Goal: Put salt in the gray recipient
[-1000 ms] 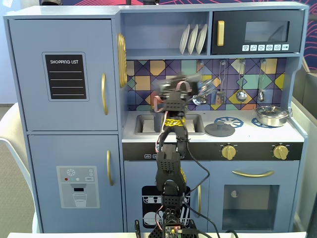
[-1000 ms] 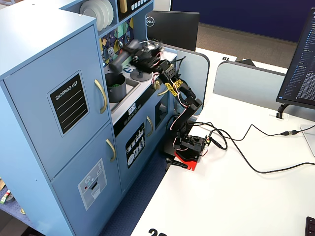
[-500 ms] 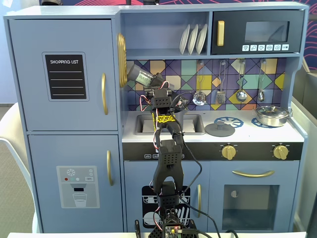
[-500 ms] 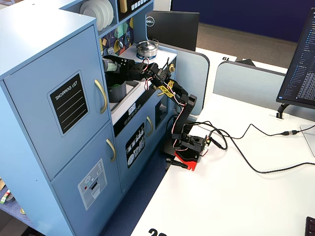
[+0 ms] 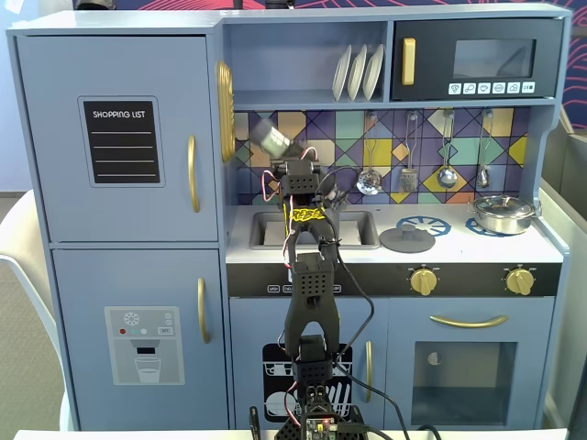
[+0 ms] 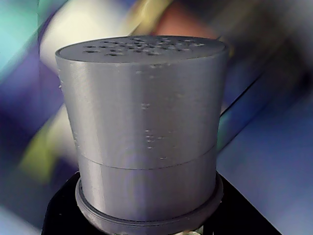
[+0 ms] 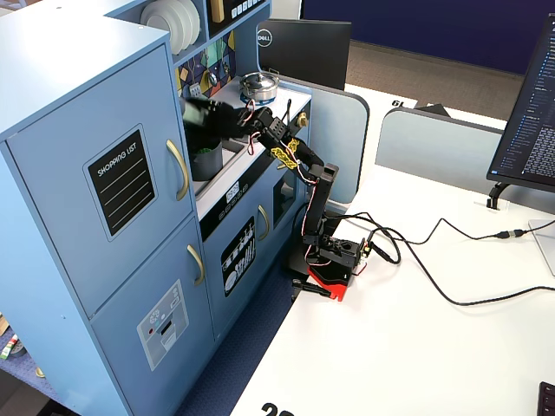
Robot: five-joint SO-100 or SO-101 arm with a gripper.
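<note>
My gripper (image 5: pixel 278 151) is shut on the salt (image 5: pixel 271 137), a dark-gray shaker that looks blurred and tilts up to the left above the sink. In the side fixed view the gripper (image 7: pixel 212 115) holds the salt (image 7: pixel 196 112) just above the gray recipient (image 7: pixel 206 164), a matte gray pot standing in the sink. The wrist view is filled by the salt (image 6: pixel 144 127), its perforated top facing away and black jaw parts at its base. In the front fixed view the arm hides the recipient.
A shiny steel pan (image 5: pixel 502 213) sits on the right burner and a flat gray knobbed lid (image 5: pixel 407 239) on the left one. Utensils (image 5: pixel 447 174) hang on the tiled back wall. The fridge's gold handle (image 7: pixel 178 169) is close to the gripper's left.
The arm has swung left with the salt, from in front of the tiled wall near the hob to above the sink, and the shaker now tilts up and left.
</note>
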